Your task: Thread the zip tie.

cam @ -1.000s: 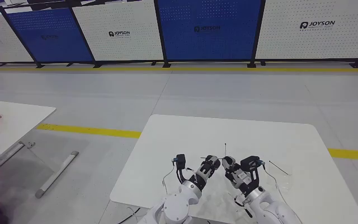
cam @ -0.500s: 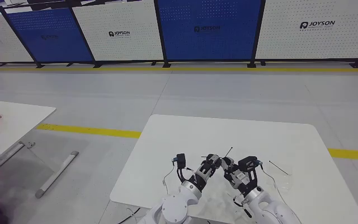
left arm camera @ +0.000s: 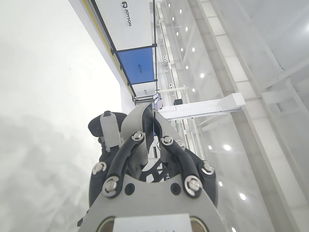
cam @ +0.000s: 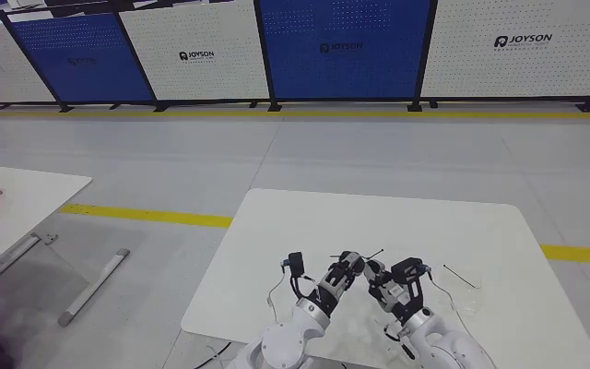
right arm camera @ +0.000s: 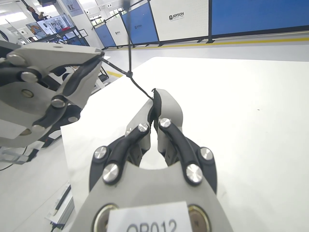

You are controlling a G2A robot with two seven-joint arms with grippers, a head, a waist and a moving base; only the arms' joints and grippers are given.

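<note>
Two thin black zip ties (right arm camera: 130, 56), one threaded through the other's head, are stretched between both grippers above the white table (cam: 304, 231). In the right wrist view my right gripper (right arm camera: 154, 95) is shut on one end of one. The strap runs up to a small head (right arm camera: 129, 74), where a second strand crosses toward my left gripper (right arm camera: 101, 57), shut on that strand. The threaded tie's head end rises from the head. From above, the left gripper (cam: 354, 262) and right gripper (cam: 371, 267) nearly touch near the table's front, the zip ties (cam: 371, 253) poking out above them. The left wrist view has its gripper (left arm camera: 153, 113) shut on the strap (left arm camera: 153, 124).
A third black zip tie (cam: 458, 274) lies on the table to the right of the arms, beside a clear plastic bag (cam: 470, 300). The table's far half is bare white. Blue and white fence panels (cam: 341, 46) stand beyond the grey floor.
The threaded tie's head end, upright a second ago, has tipped over to the right. The left gripper has risen slightly, and both grippers have stayed shut on the ties.
</note>
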